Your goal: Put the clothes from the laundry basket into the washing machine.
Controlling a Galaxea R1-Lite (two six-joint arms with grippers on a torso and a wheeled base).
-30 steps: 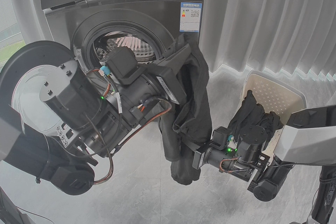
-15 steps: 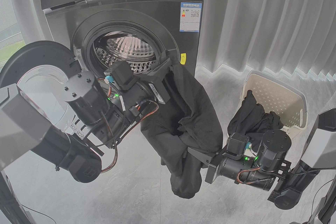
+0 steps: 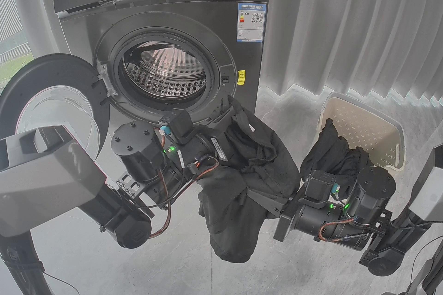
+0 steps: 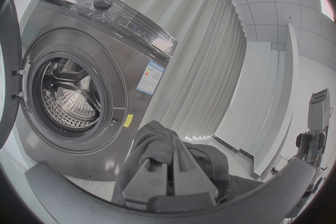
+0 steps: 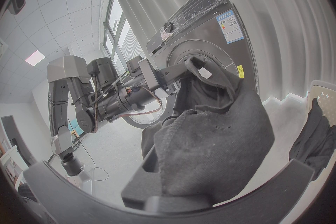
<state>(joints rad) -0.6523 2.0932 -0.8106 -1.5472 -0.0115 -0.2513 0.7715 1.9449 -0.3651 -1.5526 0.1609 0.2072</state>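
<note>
A dark garment (image 3: 258,167) hangs between my two grippers, in front of and below the washing machine's (image 3: 161,1) open drum (image 3: 161,72). My left gripper (image 3: 230,110) is shut on its upper edge, just below the drum's rim. In the left wrist view, the left gripper (image 4: 171,168) pinches the cloth (image 4: 155,140). My right gripper (image 3: 259,203) is shut on the lower part of the garment, whose cloth (image 5: 217,137) drapes over it. The laundry basket (image 3: 369,123) stands on the floor at the right with more dark clothes (image 3: 334,155) spilling over its rim.
The machine's round door (image 3: 50,93) is swung open to the left, beside my left arm. White curtains (image 3: 350,14) hang behind the machine and the basket. Bare grey floor (image 3: 184,263) lies in front of the machine.
My left gripper has dropped from in front of the drum opening to below its rim, carrying the garment down; the drum now shows in full. My right gripper shifted slightly right and higher.
</note>
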